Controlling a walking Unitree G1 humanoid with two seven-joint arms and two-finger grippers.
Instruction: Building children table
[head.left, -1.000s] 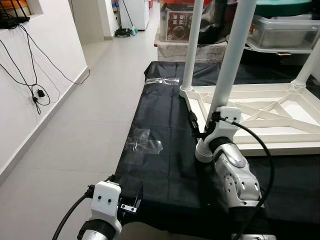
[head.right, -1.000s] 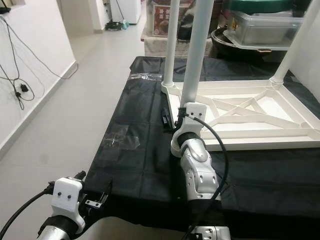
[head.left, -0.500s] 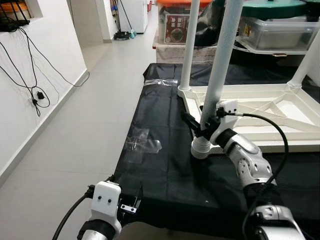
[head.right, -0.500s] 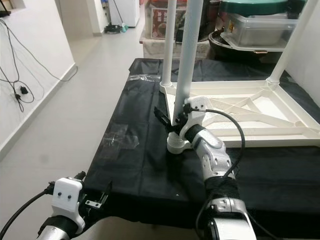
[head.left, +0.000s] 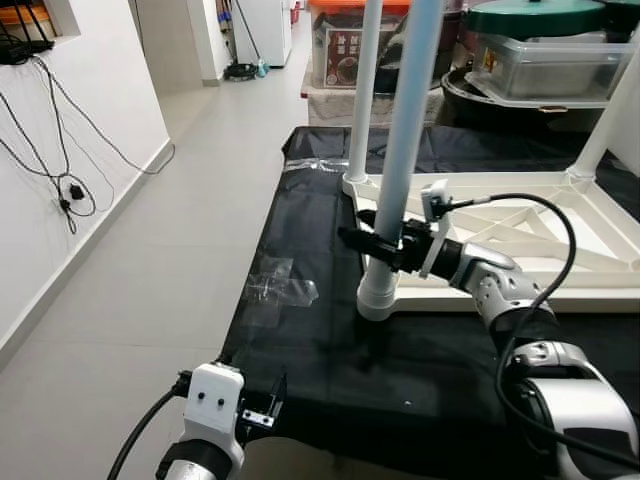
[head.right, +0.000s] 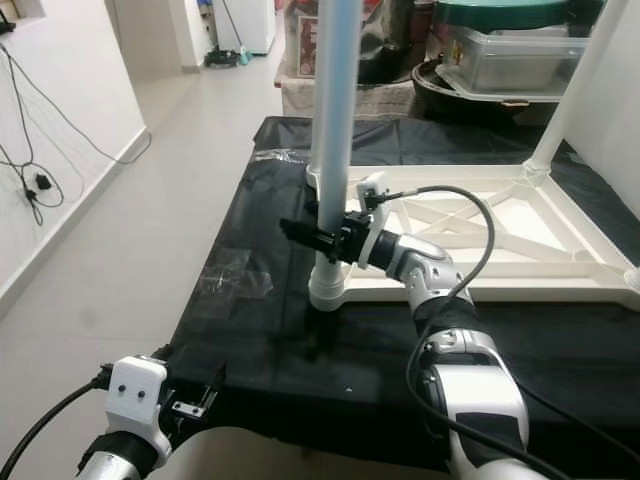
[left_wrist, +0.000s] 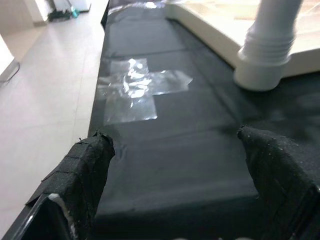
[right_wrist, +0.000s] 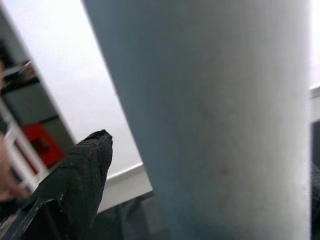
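I have the right pincer (head.left: 372, 244) open around the white table leg (head.left: 398, 160), its black fingers (right_wrist: 75, 185) on either side of the tube low down, just above the ribbed collar. The leg stands upright with its foot in the near corner of the upturned white table frame (head.left: 520, 235). Another leg (head.left: 365, 90) is already standing at the frame's far corner. My left pincer (left_wrist: 175, 165) hangs low at the near edge of the cloth, fingers spread wide and holding nothing — a patch of clear tape (left_wrist: 137, 87) lies ahead of it.
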